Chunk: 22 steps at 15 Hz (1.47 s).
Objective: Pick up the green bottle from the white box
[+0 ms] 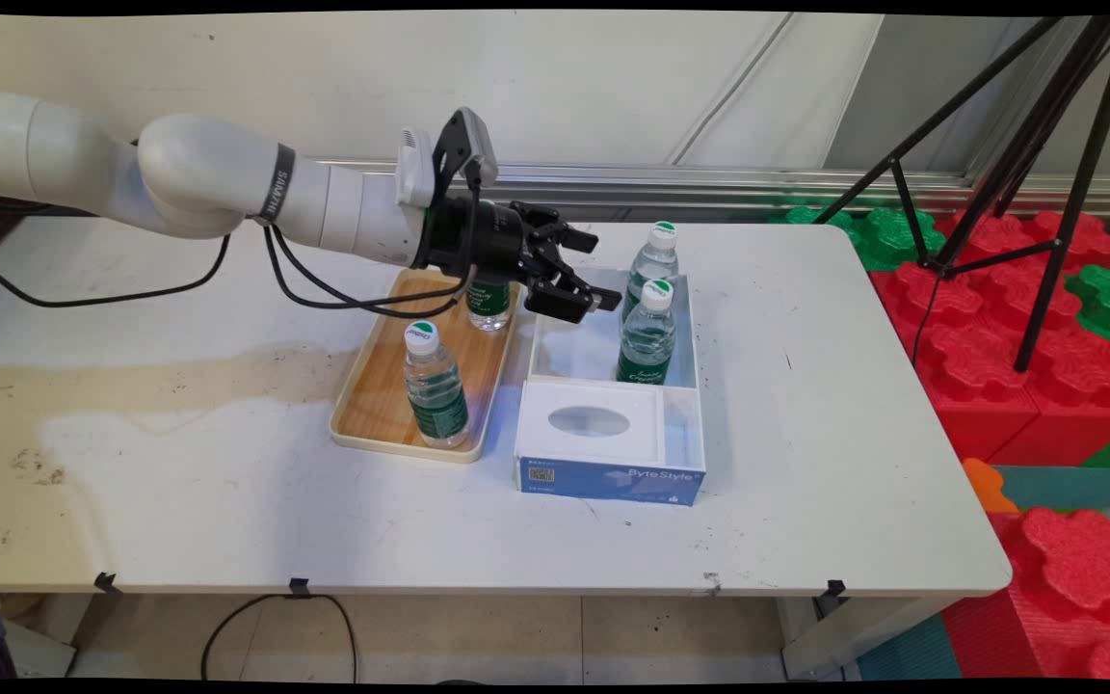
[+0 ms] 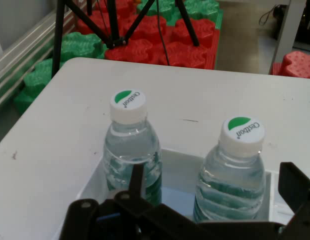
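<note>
Gripper [image 1: 592, 270] apparently open, clear ribbed bottles [image 1: 648, 333]

a white arm [image 1: 179, 178] of smooth rounded links wears a grey band with lettering near the wrist. loose black cables [image 1: 324, 289] hang beneath it. a black linkage gripper [image 1: 586, 272] ends it.

Arm hides top of the far tray bottle [image 1: 490, 306]; only its base shows. Hand view: both box bottles [image 2: 131, 145] cut off low by the gripper [image 2: 215, 220] linkage, fingertips in frame. Tripod [image 1: 1008, 145] top cut off.
</note>
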### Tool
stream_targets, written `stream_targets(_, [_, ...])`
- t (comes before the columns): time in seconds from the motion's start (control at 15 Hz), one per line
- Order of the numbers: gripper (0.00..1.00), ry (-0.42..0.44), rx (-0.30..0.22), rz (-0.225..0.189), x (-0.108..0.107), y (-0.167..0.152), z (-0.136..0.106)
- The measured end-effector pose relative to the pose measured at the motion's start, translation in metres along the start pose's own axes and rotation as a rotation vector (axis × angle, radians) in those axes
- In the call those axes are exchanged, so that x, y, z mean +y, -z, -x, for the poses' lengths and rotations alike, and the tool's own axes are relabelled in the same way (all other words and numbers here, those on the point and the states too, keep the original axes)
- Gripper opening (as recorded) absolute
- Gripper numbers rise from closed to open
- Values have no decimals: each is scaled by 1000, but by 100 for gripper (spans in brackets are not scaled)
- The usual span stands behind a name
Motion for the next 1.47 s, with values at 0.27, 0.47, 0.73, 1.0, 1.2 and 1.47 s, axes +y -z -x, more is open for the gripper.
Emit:
stream_targets(0.27, [100,14,-3,4,4,-9,4])
stream_targets(0.47, [100,23,-9,5,5,-15,8])
stream_targets(0.73, [100,33,-16,6,7,-23,12])
stream_targets(1.0, [100,43,-21,7,9,-30,15])
stream_targets(1.2, [100,49,-24,9,11,-34,17])
stream_targets(1.47, [100,58,-30,11,15,-40,19])
